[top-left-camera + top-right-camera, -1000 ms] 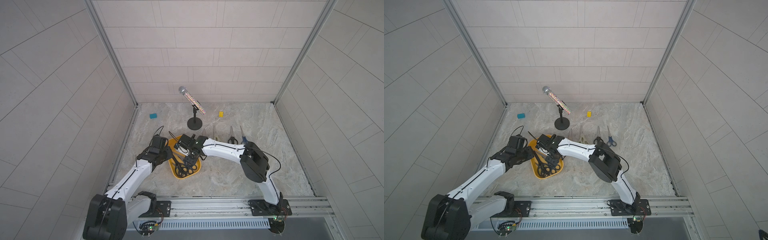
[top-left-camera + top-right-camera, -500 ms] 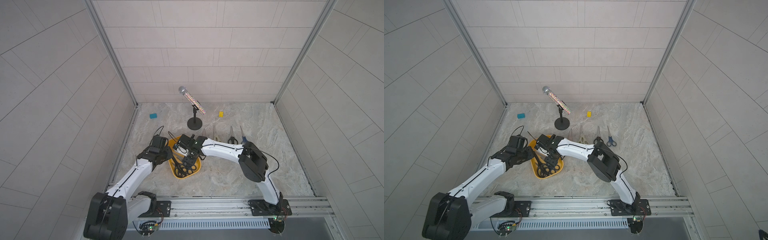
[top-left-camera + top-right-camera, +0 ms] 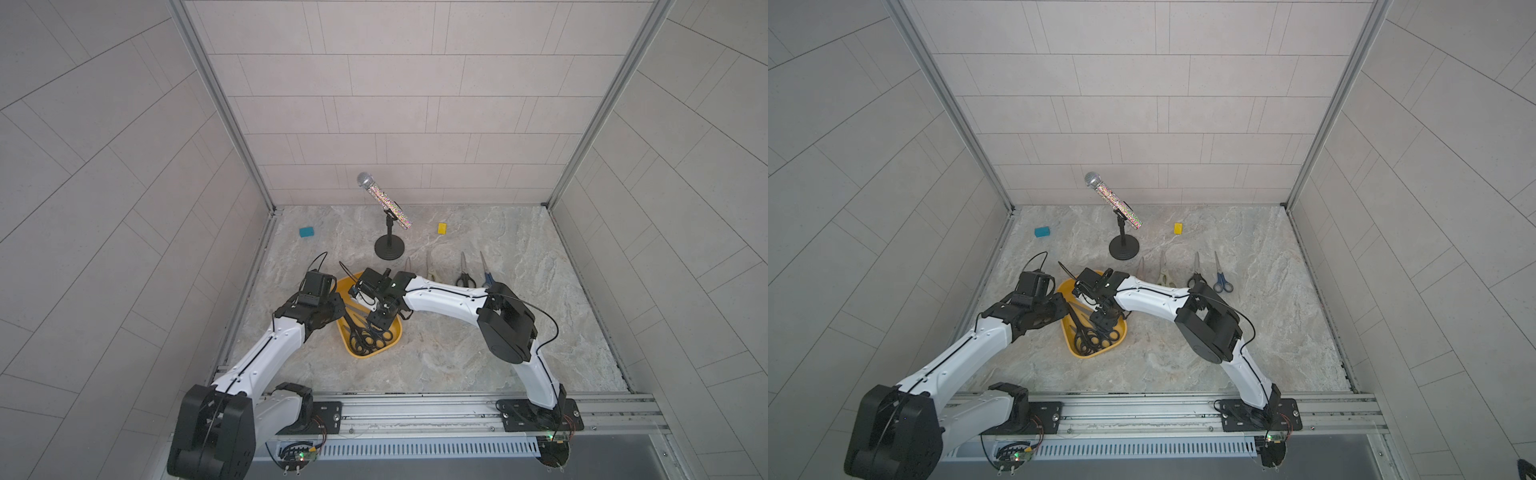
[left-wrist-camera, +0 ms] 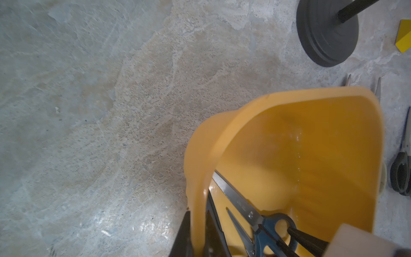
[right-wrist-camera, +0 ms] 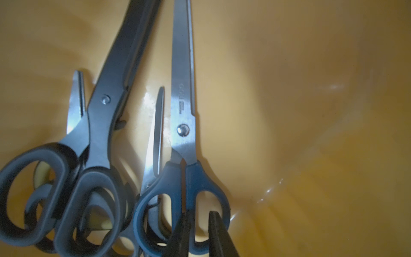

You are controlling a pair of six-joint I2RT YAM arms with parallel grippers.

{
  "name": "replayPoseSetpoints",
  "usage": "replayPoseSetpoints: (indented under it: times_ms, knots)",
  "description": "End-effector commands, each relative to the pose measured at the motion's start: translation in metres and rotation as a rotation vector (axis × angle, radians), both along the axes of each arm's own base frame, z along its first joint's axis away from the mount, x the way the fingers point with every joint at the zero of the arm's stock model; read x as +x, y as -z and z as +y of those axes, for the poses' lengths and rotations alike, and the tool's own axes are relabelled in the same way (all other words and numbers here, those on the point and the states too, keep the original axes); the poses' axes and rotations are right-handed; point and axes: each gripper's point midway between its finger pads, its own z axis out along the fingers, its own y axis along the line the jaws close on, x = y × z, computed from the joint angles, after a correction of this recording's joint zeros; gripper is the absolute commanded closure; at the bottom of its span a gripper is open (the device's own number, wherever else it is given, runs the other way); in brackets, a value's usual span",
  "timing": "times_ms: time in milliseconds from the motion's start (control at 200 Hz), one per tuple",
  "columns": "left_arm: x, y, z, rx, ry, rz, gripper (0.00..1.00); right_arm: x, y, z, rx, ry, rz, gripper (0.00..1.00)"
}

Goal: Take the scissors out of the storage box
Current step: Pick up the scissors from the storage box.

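The right fingers (image 5: 222, 240) are reaching down into the storage box (image 4: 300, 93) and are standing a little apart at the handle end of the blue-handled scissors (image 5: 182, 129). The inner bar of one blue ring is lying between the two fingers, and one finger seems to be sitting in the ring opening. I cannot tell whether they are pressing on the bar. This pair is lying flat on the box floor. Its long axis is running straight away from the right fingers, with the closed steel blades pointing away from them and the rings lying nearest to them.

The left fingers (image 4: 182, 235) are clamping together on the side wall of the storage box, one finger outside the wall and one inside.

Just beside the blue pair, the box is also holding a large black-handled pair (image 5: 104, 100) with dark blades. Further pairs are partly hidden under it. All are pointing about the same way, with their rings gathering at the end near the right fingers.

On the desk (image 3: 1183, 340), well apart from both sets of fingers, four more pairs are lying side by side beyond the right forearm, a black-handled one (image 3: 1196, 272) among them.
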Motion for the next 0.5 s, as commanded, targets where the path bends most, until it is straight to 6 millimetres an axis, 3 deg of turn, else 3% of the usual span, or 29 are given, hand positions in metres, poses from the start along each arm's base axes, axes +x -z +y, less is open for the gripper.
replayPoseSetpoints:
  times_ms: [0, 185, 495]
  knots:
    - [0.010, -0.014, -0.001, 0.006, 0.020, -0.049, 1.00, -0.005, 0.004, -0.036, -0.110, 0.058, 0.050, 0.80]
    - [0.010, -0.012, 0.000, 0.010, 0.011, -0.046, 1.00, -0.017, -0.024, -0.027, -0.017, 0.130, 0.094, 0.74]
    - [0.011, -0.012, 0.000, 0.008, 0.009, -0.047, 1.00, -0.032, -0.022, -0.021, 0.018, 0.180, 0.153, 0.67]
